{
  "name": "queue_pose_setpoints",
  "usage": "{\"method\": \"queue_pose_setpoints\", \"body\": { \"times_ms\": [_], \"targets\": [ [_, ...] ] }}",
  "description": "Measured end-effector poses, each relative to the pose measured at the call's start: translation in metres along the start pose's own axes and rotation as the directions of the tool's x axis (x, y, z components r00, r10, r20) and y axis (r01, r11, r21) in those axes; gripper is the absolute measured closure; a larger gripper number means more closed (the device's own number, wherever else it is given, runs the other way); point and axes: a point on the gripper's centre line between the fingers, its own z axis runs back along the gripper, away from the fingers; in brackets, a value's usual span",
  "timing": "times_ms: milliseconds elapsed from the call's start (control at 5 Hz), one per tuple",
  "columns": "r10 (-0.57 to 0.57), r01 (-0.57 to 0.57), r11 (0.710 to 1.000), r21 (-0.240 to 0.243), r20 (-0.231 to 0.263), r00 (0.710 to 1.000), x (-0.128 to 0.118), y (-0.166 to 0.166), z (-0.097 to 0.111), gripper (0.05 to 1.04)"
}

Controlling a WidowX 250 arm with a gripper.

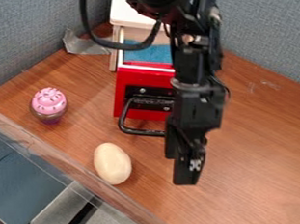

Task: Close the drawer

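Looking down on a brown wooden counter [251,174], bounded by grey-blue walls [38,33] along the upper-left and upper-right edges and by a clear strip [78,164] along the lower-left edge. Above it, coming down from the top of the view, a black arm [196,59] with a looping black cable [87,27]. At the counter's far corner, a white-topped cabinet [130,16], partly behind the arm. Pulled out from that cabinet toward the lower-left edge, the red drawer [132,79], open, with a blue surface [144,53] behind the front. Hanging upright over the counter to the right of the drawer front, the pincer [178,170]; cannot tell whether clenched or released. On the drawer front, a black handle [141,132], partly hidden at the right end by the pincer; cannot tell about contact. Just inside the lower-left edge, a cream egg [112,163], apart from the drawer. Toward the left corner, a pink-topped cupcake [48,101], upright. Near the far corner, left of the cabinet, crinkled grey tape [86,45].
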Motion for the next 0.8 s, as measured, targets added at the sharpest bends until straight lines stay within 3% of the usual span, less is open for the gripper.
{"method": "queue_pose_setpoints", "body": {
  "times_ms": [400,800],
  "targets": [
    [-0.026,0.023,0.993,0.115,0.027,0.999,-0.002,0.008,0.001,0.084],
    [0.012,-0.015,0.975,0.220,0.014,1.000,-0.003,0.024,0.005,0.084]
  ]
}}
